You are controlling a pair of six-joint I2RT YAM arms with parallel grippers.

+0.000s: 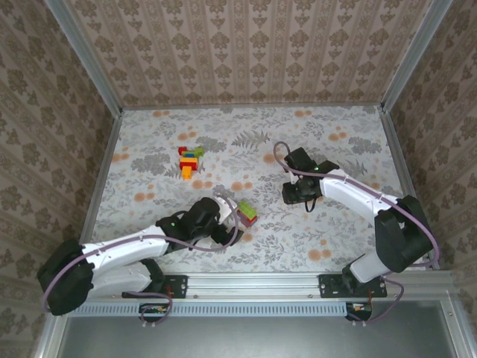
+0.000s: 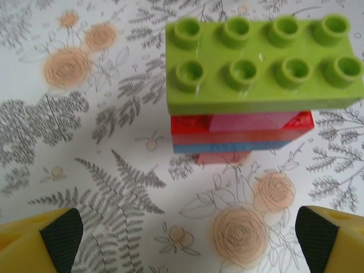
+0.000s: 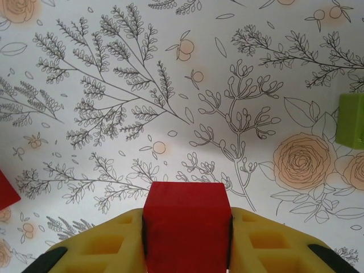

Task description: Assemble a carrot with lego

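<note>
Red brick [image 3: 185, 207] is sitting clamped in right claw [image 3: 186, 227]; left claw [image 2: 187, 236] is hovering apart before stack [image 2: 242, 133]; pile [image 1: 189, 161] is lying unused, so the build is looking barely started.

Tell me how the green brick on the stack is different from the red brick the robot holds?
The green brick is lime; the red brick is red. The green brick tops a stack on the table, with the left gripper open near it; the red brick is pinched in the right gripper. The green brick shows eight studs; the red brick shows a smooth face. Both are lego.
</note>
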